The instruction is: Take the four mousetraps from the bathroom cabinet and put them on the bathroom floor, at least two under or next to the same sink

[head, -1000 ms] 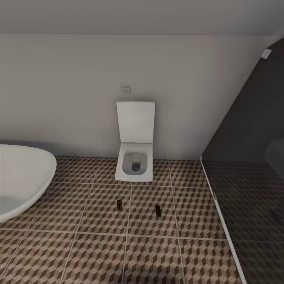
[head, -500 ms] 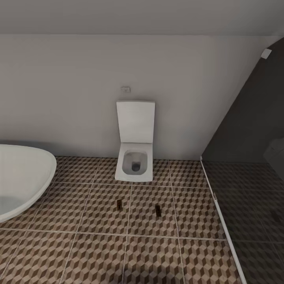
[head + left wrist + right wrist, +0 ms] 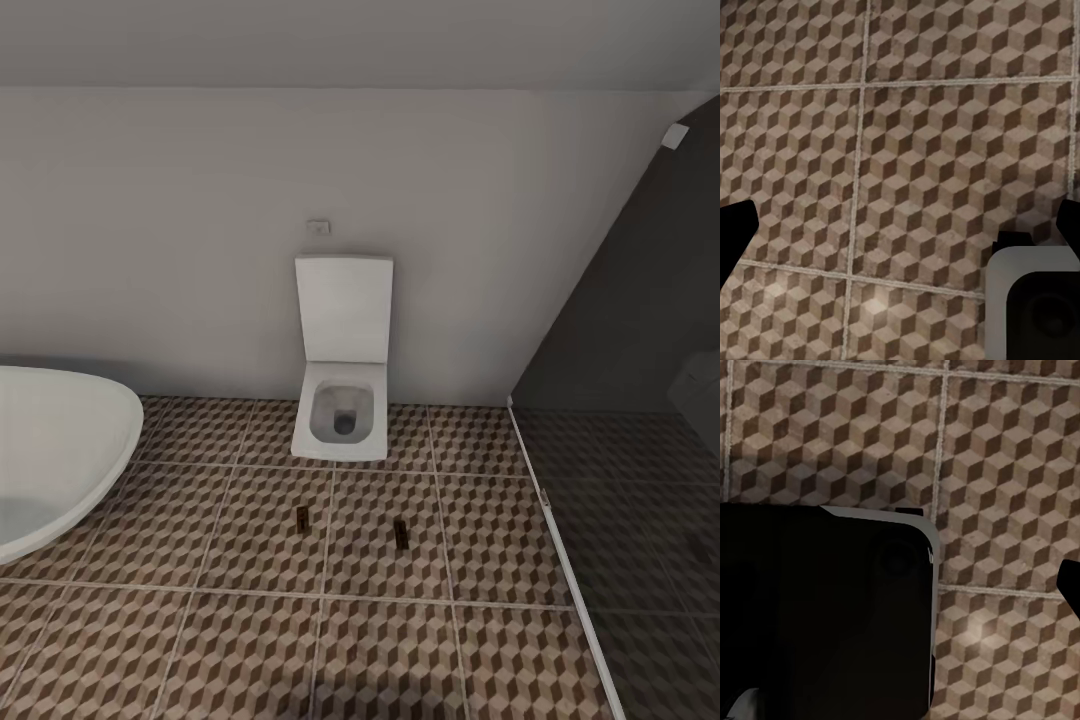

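left gripper (image 3: 900, 225) spread wide over bathroom floor (image 3: 907, 150) (holding nothing); right gripper's spread unclear.

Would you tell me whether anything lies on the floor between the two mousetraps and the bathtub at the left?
Nothing visible does. The two mousetraps lie on the bathroom floor in front of the toilet, and only bare patterned tile separates them from the bathtub.

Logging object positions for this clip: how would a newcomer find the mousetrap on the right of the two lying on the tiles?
Start at the white toilet against the back wall. On the cube-patterned bathroom floor in front of it lie two small dark mousetraps. The right mousetrap lies nearer the dark glass shower partition, while the left mousetrap lies toward the white bathtub.
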{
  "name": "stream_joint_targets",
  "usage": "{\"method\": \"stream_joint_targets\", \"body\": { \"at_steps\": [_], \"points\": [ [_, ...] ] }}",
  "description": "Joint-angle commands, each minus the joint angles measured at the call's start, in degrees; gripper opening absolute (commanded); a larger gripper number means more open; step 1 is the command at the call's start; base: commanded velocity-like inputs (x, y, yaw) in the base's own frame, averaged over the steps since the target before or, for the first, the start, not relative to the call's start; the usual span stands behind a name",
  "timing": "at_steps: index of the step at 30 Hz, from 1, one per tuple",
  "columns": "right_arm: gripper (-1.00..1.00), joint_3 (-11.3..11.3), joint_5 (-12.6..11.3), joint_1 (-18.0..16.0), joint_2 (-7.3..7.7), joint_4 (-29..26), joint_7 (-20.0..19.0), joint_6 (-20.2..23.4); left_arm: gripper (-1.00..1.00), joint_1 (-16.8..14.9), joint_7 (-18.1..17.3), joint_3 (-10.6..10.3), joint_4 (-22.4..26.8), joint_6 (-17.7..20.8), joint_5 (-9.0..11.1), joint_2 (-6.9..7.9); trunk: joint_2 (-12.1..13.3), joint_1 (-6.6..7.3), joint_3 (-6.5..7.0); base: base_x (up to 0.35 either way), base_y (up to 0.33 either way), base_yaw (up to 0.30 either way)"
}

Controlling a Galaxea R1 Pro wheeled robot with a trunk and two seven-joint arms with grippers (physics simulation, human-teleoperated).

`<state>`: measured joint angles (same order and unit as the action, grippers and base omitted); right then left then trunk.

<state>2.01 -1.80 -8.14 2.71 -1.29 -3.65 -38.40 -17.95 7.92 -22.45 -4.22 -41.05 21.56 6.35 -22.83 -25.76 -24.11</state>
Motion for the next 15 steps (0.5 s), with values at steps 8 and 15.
{"method": "stream_joint_targets", "body": {
  "at_steps": [8, 15],
  "points": [
    [1.0, 0.18, -0.22, -0.03, 0.02, 0.05, -0.22, -0.19, 1.0, -0.07, 0.25, -0.49, -0.18, -0.25, 0.15, -0.02, -0.09, -0.03, -0.08, 0.0, 0.0, 0.0],
    [1.0, 0.18, -0.22, -0.03, 0.02, 0.05, -0.22, -0.19, 1.0, -0.07, 0.25, -0.49, -0.18, -0.25, 0.15, -0.02, -0.09, -0.03, -0.08, 0.0, 0.0, 0.0]
  ]
}}
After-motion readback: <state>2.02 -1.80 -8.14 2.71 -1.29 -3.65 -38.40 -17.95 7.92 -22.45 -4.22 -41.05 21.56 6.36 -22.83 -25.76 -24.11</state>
